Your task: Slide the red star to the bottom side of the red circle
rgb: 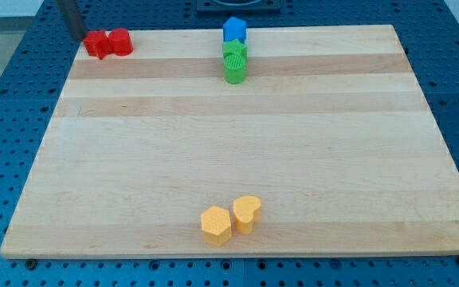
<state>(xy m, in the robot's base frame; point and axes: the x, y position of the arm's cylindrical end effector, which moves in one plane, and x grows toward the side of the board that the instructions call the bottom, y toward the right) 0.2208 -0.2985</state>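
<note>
At the top left corner of the wooden surface point(237, 159), the red star-shaped block point(96, 44) touches the red round block point(121, 41), and the tip point(78, 37), which has no gripper, should push the star gently down and around under the circle.

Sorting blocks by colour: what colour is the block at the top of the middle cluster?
Blue, clearest in the camera view, just above the green blocks.

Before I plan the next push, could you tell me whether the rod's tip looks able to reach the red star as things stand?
Probably yes. My tip sits just to the view's left of the red star, with nothing between them. The red circle touches the star's far side.
</note>
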